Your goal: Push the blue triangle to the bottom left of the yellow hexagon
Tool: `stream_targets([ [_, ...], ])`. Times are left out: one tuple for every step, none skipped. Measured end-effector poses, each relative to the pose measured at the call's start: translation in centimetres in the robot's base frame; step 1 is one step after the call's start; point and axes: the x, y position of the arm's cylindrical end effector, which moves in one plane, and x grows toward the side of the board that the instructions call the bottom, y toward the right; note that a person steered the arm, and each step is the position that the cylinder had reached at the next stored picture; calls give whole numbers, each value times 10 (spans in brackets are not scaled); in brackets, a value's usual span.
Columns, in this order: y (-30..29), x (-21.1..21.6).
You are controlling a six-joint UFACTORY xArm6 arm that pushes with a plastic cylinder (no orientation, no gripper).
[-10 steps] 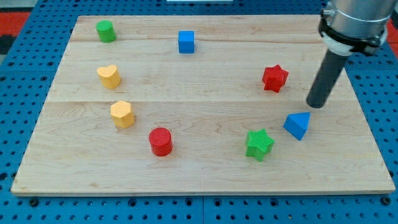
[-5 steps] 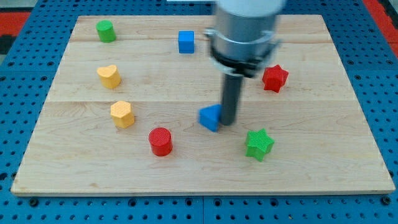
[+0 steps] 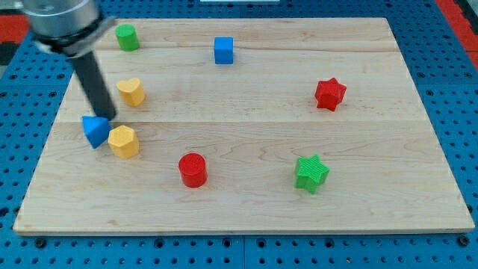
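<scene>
Now blue triangle [image 3: 95,131] — upright, touching yellow hexagon [image 3: 123,141]

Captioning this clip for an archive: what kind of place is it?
Likely a robotics lab bench: a wooden board on a blue perforated base, small coloured blocks, my tip beside the blue triangle.

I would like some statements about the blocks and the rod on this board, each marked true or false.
1. The blue triangle touches the yellow hexagon. True.
2. My tip is beside the red star. False: it is at the triangle's upper right, near the yellow heart.
3. The triangle lies at the hexagon's right. False: it lies at its left.
4. The green star is right of the red cylinder. True.
5. The blue cube lies near the board's top edge. True.
</scene>
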Motion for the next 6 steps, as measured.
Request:
stream_targets([
  [-42, 14],
  [-43, -1],
  [-20, -22],
  [-2, 6],
  [13, 20],
  [16, 53],
])
